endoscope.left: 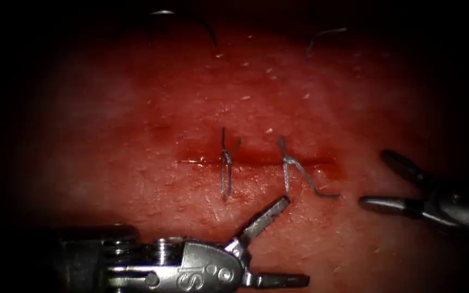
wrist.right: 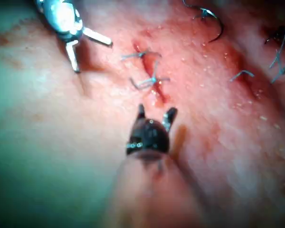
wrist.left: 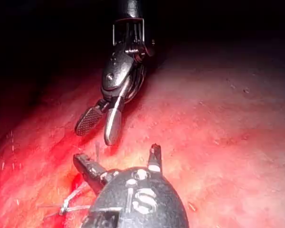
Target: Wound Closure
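The tissue [endoscope.left: 137, 108] carries a horizontal cut [endoscope.left: 256, 160] crossed by two tied stitches [endoscope.left: 226, 163] [endoscope.left: 289, 163] with short thread tails. My left tool [endoscope.left: 294, 241] comes in low, in front of the cut, jaws spread wide and holding nothing. At the cut's right end my right tool [endoscope.left: 376, 180] is open too and holds nothing. The curved needle [endoscope.left: 191, 19] lies free on the tissue far behind the cut, with neither tool on it. In the right wrist view my right tool [wrist.right: 156, 111] points at the stitches [wrist.right: 149, 80], and the needle [wrist.right: 211, 19] lies beyond them.
A loose cut end of thread [endoscope.left: 324, 35] lies at the far right of the tissue. Red fluid wets the cut's edges. In the left wrist view the right tool [wrist.left: 99, 132] hangs open just beyond my left tool [wrist.left: 117, 154], with a stitch [wrist.left: 66, 204] beside it.
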{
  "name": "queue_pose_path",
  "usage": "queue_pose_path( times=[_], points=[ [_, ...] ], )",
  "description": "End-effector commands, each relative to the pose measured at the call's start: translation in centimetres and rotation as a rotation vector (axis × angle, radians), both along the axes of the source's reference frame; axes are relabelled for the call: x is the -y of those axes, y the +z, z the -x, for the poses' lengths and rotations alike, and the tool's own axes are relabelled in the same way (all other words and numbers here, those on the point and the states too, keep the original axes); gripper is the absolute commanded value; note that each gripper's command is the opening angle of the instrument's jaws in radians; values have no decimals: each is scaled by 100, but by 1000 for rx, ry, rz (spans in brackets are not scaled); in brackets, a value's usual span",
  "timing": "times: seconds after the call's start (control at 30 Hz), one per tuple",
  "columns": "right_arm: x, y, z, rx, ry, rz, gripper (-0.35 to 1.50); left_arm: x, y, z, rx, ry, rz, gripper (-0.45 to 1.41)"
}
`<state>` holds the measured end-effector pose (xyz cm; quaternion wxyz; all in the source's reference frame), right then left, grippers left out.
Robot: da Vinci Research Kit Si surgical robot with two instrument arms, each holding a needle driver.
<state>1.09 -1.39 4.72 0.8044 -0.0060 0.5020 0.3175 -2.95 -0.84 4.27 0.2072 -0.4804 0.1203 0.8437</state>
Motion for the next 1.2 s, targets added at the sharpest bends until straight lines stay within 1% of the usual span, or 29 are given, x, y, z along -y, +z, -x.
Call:
queue_pose_path(
  times=[0.03, 0.17, 0.23, 0.33, 0.43, 0.53, 0.57, 0.6, 0.63, 0.7, 0.73, 0.83, 0.9, 0.93, 0.97, 1.0, 1.03, 1.1, 1.2],
  points=[
    [7, 4, -3, 4, -1, 2, 125, -7, 11, 11, -30, -7, 15, 59],
    [8, 3, 1, 24, 13, 6, 123, -21, 31, 29, -74, -35, 29, 54],
    [8, 3, 2, 30, 18, 6, 123, -25, 38, 36, -84, -47, 30, 42],
    [8, 3, 3, 31, 19, 7, 123, -28, 44, 45, -82, -49, 32, 34],
    [9, 3, 2, 31, 19, 7, 123, -29, 46, 49, -77, -48, 33, 17],
    [9, 3, 2, 32, 20, 7, 123, -31, 46, 49, -80, -45, 36, -3],
    [9, 3, 1, 32, 21, 7, 123, -31, 45, 49, -80, -45, 36, -6],
    [9, 4, 1, 32, 21, 7, 123, -32, 45, 47, -82, -42, 39, -16],
    [9, 4, 1, 32, 21, 7, 123, -32, 45, 47, -82, -42, 39, -16],
    [9, 4, 0, 35, 19, 12, 123, -31, 44, 47, -88, -35, 47, -31],
    [8, 4, -1, 36, 20, 12, 123, -30, 44, 47, -88, -35, 47, -45],
    [7, 6, -4, 39, 0, 34, 121, -29, 42, 45, -87, -33, 47, -45],
    [4, 8, -6, 11, -71, 86, 121, -29, 40, 42, -85, -32, 45, -45],
    [2, 11, -9, -26, -123, 125, 120, -29, 39, 41, -84, -31, 44, -45],
    [-1, 15, -12, -86, -184, 178, 116, -30, 37, 39, -83, -30, 42, -45],
    [-6, 23, -19, -138, -256, 256, 116, -32, 34, 35, -80, -28, 39, -45],
    [-12, 34, -27, -165, -308, 311, 116, -34, 31, 32, -78, -27, 36, -45],
    [-15, 39, -31, -177, -330, 336, 120, -35, 29, 31, -77, -26, 34, -45],
    [-21, 54, -44, -228, -376, 368, 125, -35, 25, 29, -75, -26, 31, -45]
  ],
)
